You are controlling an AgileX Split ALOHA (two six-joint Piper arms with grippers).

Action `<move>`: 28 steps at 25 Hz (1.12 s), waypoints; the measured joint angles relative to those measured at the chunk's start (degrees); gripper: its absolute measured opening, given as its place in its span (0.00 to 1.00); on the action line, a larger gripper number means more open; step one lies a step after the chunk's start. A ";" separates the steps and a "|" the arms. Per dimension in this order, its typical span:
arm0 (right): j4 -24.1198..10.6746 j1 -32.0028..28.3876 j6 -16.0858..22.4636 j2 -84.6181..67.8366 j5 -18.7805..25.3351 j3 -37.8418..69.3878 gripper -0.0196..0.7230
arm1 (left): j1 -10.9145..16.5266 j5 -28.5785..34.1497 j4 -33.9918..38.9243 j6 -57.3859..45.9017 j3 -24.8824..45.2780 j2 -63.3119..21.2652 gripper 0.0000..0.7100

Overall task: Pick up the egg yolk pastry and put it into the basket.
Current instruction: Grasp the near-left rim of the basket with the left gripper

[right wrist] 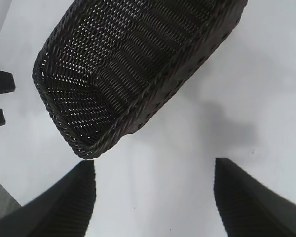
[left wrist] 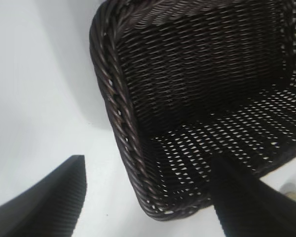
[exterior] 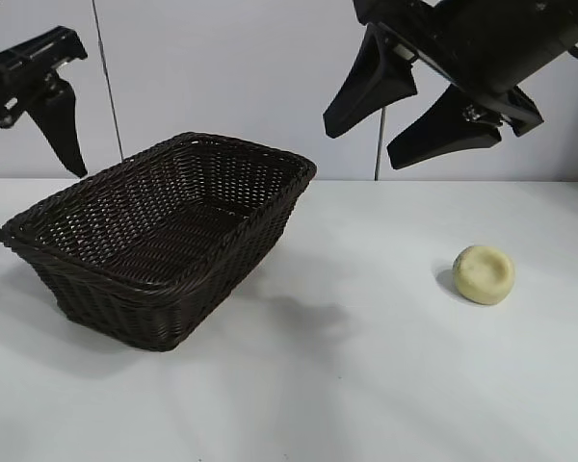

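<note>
The egg yolk pastry (exterior: 484, 274), a small pale yellow bun, lies on the white table at the right. The dark woven basket (exterior: 270, 217) stands at the left with nothing in it. My right gripper (exterior: 364, 144) hangs open high above the table, between the basket and the pastry, and holds nothing. In the right wrist view its fingers (right wrist: 64, 207) frame bare table beside the basket's rim (right wrist: 153, 94); the pastry is out of that view. My left gripper (exterior: 29, 202) is open at the far left, and its wrist view looks down on the basket's corner (left wrist: 118, 98).
The white table (exterior: 347, 385) runs wide in front of and between the basket and the pastry. A pale wall with vertical seams stands behind. The left gripper's fingertips (right wrist: 0, 81) show at the edge of the right wrist view.
</note>
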 joint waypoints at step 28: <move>0.00 0.00 0.00 0.00 -0.06 0.00 0.69 | -0.06 -9.09 -2.56 -0.52 0.00 16.07 0.40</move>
